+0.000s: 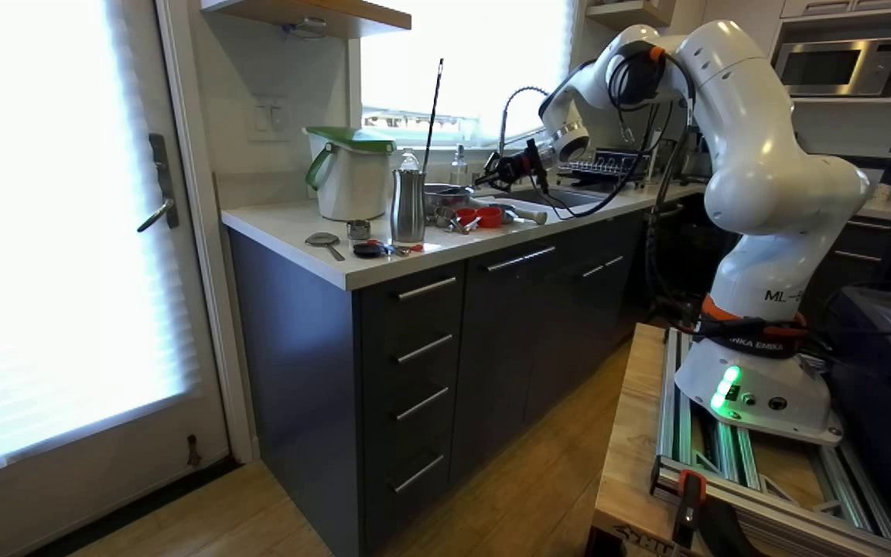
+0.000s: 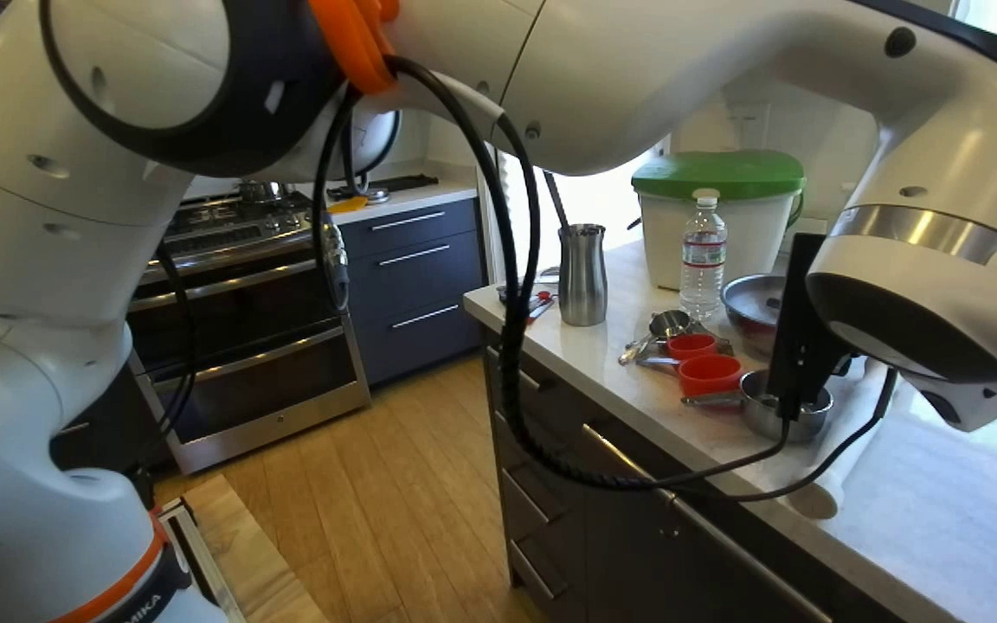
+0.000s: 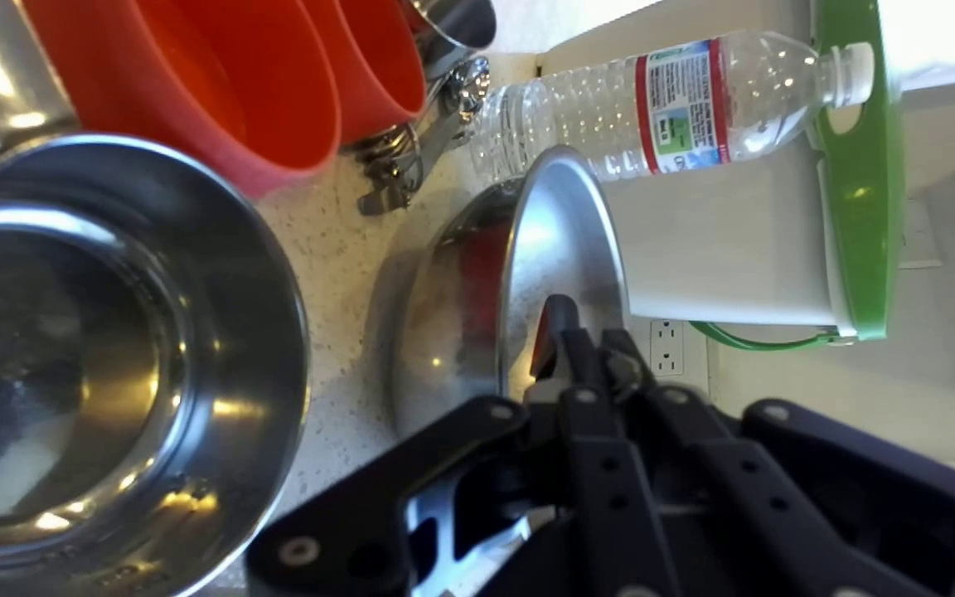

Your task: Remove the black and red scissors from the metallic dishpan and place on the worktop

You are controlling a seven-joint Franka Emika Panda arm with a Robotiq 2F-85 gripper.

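In the wrist view, a black and red handle (image 3: 559, 315), seemingly the scissors, shows inside a round metal bowl (image 3: 448, 340). The blades are not visible. The bowl stands on the pale worktop (image 1: 283, 226) and also shows in both exterior views (image 1: 452, 202) (image 2: 741, 320). My gripper (image 3: 599, 338) reaches over the bowl's rim with its fingertips close together. The handle sits right beside one fingertip and runs partly behind it. I cannot tell if the handle is pinched. In an exterior view, the gripper (image 1: 481, 182) lies level at the bowl's near side.
A saucepan (image 3: 113, 398) and red measuring cups (image 2: 710, 377) stand close to the bowl. A water bottle (image 2: 703, 260), a bucket with a green lid (image 1: 354, 178) and a tall steel cup (image 1: 408, 209) stand around it. A rolling pin (image 2: 849, 463) and a sink (image 1: 573, 199) are nearby.
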